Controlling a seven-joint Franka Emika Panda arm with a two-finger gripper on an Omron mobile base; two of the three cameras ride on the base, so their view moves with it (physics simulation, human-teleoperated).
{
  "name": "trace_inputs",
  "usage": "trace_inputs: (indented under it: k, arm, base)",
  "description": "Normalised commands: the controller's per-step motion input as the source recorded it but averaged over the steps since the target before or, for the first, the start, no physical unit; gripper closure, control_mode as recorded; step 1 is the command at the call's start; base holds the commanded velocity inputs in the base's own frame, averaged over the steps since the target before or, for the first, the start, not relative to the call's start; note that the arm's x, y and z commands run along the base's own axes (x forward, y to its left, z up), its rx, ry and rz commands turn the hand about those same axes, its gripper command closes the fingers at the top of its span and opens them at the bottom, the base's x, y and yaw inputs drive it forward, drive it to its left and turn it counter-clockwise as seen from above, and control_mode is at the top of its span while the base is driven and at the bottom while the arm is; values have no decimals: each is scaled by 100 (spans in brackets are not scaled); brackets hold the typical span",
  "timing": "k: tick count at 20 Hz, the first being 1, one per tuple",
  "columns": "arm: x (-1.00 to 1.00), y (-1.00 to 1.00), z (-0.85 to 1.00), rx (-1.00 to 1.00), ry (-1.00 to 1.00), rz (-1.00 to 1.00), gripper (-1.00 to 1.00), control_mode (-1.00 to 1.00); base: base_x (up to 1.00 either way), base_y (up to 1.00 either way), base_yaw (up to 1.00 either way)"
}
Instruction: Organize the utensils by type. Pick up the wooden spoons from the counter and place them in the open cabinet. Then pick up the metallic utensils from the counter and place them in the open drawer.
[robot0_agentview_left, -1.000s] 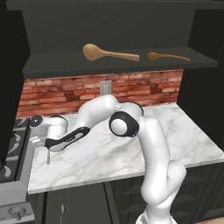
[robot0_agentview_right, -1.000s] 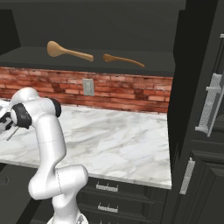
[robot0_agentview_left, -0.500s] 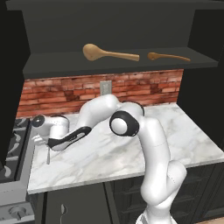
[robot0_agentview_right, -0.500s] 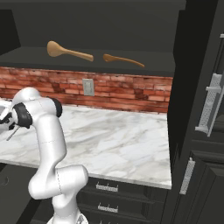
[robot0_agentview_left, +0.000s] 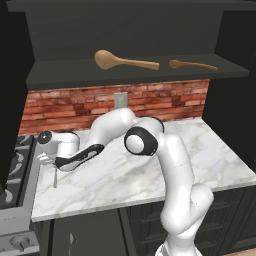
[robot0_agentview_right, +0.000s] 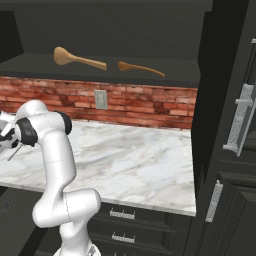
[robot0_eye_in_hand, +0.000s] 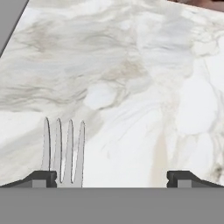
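My arm (robot0_agentview_left: 170, 165) is white with dark joints. The counter (robot0_agentview_left: 210, 160) is white with grey swirls, the wall (robot0_agentview_left: 75, 107) red brick. My fork (robot0_eye_in_hand: 63, 151) is silver-grey; the big spoon (robot0_agentview_left: 120, 61) light tan.

Both wooden spoons (robot0_agentview_left: 125, 62) in cabinet (robot0_agentview_left: 135, 75); fork (robot0_eye_in_hand: 63, 153) on counter (robot0_agentview_left: 140, 170).

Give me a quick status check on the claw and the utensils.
Claw open, low over the counter at its left end. Fork by one fingertip, not gripped. Both wooden spoons already in the open cabinet. Nothing in the way.
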Motion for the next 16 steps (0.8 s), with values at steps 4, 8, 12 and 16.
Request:
trace_inputs:
  k: [4,8,12,16]
  arm:
    - [11,14,0,0,0,0,-100,-100]
    - [7,20,0,0,0,0,-100,-100]
    - [7,21,0,0,0,0,-100,-100]
    - [5,20,-7,0,0,0,-100,-100]
  base:
    - [0,0,0]
    - [0,0,0]
    - [0,0,0]
    - [0,0,0]
